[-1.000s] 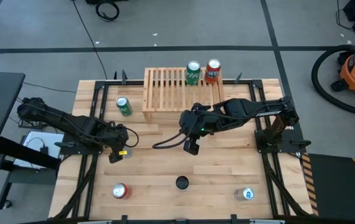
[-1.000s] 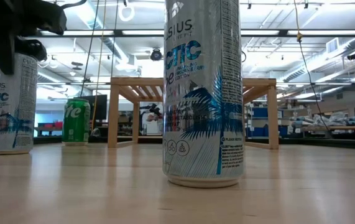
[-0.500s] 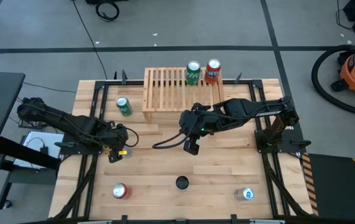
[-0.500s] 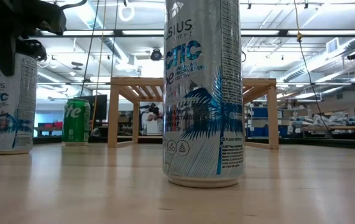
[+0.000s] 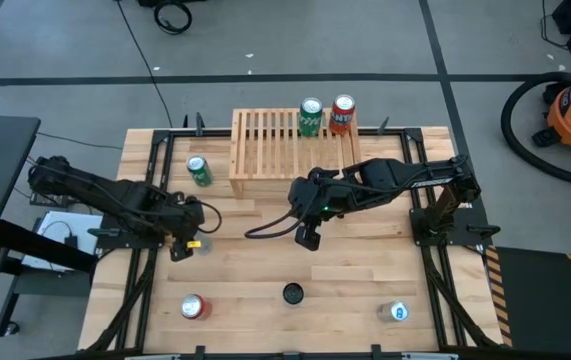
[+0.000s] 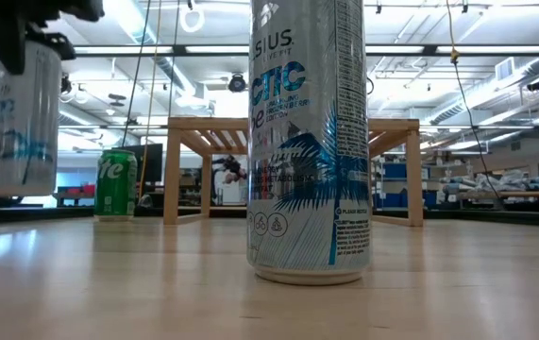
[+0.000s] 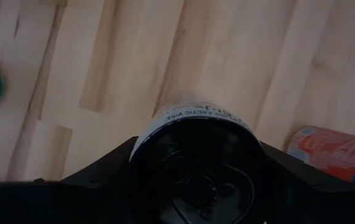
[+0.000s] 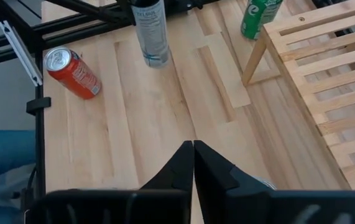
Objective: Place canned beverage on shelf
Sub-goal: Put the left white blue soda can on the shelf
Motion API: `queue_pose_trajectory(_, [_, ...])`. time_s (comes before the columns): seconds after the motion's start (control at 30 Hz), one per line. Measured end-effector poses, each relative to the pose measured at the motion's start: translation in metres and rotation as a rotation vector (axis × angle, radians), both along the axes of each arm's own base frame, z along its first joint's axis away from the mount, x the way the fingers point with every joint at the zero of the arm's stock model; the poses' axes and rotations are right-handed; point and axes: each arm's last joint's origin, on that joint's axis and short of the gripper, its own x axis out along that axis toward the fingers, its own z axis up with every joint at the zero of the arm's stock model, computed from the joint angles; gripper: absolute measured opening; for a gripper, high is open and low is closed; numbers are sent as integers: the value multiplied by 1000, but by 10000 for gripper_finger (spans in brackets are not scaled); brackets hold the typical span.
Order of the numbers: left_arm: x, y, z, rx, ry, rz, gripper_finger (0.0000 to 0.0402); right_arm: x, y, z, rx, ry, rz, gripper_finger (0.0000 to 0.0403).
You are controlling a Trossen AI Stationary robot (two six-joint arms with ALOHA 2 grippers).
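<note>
A tall white-and-blue can [image 6: 19,123] hangs upright above the table's left part, with my left gripper [image 5: 187,241] shut on its top end. The right wrist view shows the same can [image 8: 150,31]. The light-wood shelf [image 5: 265,140] stands at the table's far edge. A green can [image 5: 310,117] and a red can [image 5: 342,114] stand on its slatted top, at the right end. My right gripper [image 8: 193,149] hangs shut over the table's middle [image 5: 308,238], with nothing in it. My left gripper pinches the can's upper wall [image 6: 28,57], just under the top rim, between its two fingers [image 7: 102,171]. The fingers come from above, pointing steeply down, one on either side of the dark can top [image 7: 196,168]. The can hangs upright below them, its base clear of the table.
A green can [image 5: 199,171] stands on the table left of the shelf. Along the near edge stand a red can [image 5: 193,307], a dark-topped white-and-blue can [image 5: 293,293] that fills the low view [image 6: 309,142], and a blue-topped can [image 5: 397,312].
My left gripper has risen with the white-and-blue can. The can stood on the table a second ago and now hangs upright, clear of it.
</note>
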Motion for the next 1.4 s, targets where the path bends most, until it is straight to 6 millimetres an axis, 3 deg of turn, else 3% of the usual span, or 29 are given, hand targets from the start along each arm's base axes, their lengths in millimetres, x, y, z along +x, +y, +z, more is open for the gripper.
queue_pose_trajectory(0.2, [2, 0, 17, 0, -63, 9, 262, 0, 1, -1, 5, 12, 52, 77])
queue_pose_trajectory(0.43, [3, 4, 29, 3, -100, 27, 263, 5, 2, -8, -66, 47, 130, 165])
queue_pose_trajectory(0.77, [4, 5, 34, 26, -130, 21, 263, 24, 5, -35, -78, 141, 140, 277])
queue_pose_trajectory(1.13, [20, 4, 43, 40, -309, -26, 263, 58, 9, -48, -81, 5, 148, 300])
queue_pose_trajectory(1.4, [28, 13, 48, 95, -390, -31, 263, 92, 14, -80, -213, -32, 205, 301])
